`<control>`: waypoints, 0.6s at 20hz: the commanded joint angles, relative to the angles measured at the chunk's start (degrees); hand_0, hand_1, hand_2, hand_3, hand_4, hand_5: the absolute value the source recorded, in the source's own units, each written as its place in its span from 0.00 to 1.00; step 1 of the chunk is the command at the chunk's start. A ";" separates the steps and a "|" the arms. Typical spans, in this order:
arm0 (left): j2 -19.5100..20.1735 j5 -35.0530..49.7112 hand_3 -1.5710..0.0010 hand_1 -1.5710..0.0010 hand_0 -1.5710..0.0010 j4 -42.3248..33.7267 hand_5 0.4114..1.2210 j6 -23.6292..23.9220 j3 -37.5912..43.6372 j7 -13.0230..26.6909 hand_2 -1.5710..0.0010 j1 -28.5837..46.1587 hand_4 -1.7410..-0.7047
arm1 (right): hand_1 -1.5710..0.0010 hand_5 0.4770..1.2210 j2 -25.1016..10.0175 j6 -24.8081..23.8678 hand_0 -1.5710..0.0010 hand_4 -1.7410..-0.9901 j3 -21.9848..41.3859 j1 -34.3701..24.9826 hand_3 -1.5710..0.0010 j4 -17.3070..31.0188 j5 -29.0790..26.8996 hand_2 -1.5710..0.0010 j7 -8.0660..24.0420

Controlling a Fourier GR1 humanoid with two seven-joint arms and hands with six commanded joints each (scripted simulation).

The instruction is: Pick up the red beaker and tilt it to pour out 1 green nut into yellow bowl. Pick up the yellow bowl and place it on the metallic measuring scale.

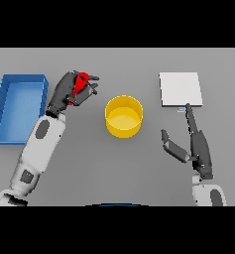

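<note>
No writing, label, brand, number or sign can be read anywhere in the head view. The flat pale metallic square measuring scale [181,89] carries a small light mark at its near edge, too small to read. The round yellow plastic bowl [124,116], the red beaker [80,84], the open blue rectangular bin [19,108] and the grey tabletop [119,163] all show plain, unmarked surfaces.
</note>
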 commanded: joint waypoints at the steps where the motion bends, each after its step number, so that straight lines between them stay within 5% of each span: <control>1: 0.53 -0.84 0.01 0.00 0.00 -0.23 0.87 -0.31 -0.97 0.78 0.00 -0.15 0.01 | 1.00 0.27 -0.01 0.26 1.00 0.65 -0.04 0.38 1.00 -0.23 -0.37 1.00 0.04; 12: 8.04 -20.15 0.00 0.00 0.00 0.26 0.91 -3.25 -18.23 11.76 0.00 -7.79 0.00 | 1.00 0.29 0.23 1.24 1.00 0.64 0.40 0.50 1.00 -0.82 -1.00 1.00 1.04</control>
